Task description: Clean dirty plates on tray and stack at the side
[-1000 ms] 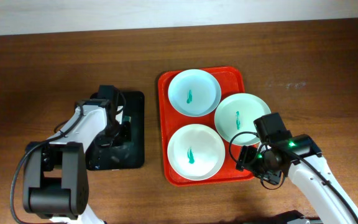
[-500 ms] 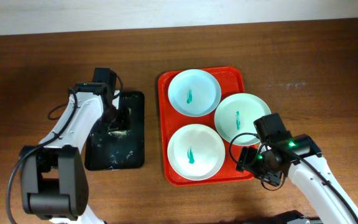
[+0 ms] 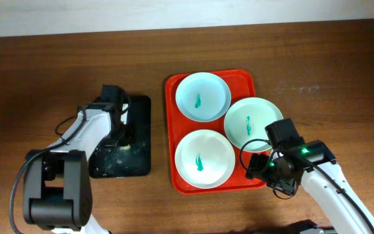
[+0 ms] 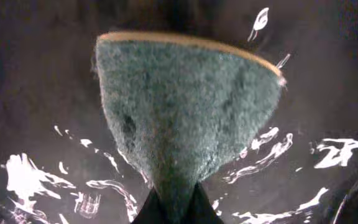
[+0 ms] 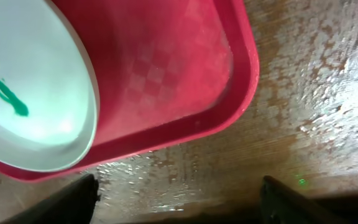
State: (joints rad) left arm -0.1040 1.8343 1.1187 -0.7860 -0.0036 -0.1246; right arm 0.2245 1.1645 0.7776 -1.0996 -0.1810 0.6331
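Observation:
Three plates lie on the red-orange tray (image 3: 245, 83): a pale blue one (image 3: 203, 96) at the back, a pale mint one (image 3: 252, 123) at the right, a white one (image 3: 204, 158) at the front. Each has a teal smear at its centre. My left gripper (image 4: 174, 208) is shut on a grey-green sponge (image 4: 185, 118) and holds it over the wet black tray (image 3: 138, 110). My right gripper (image 5: 179, 199) is open and empty, low over the table just off the tray's front right corner (image 5: 244, 74), beside the white plate (image 5: 30, 93).
The smaller black tray (image 4: 328, 93) stands left of the red tray and is wet with white foam streaks. Bare brown wood table (image 3: 330, 71) lies right of the red tray and behind both trays.
My left arm moved back along the black tray and then forward again with the sponge. The right arm and the plates have not moved.

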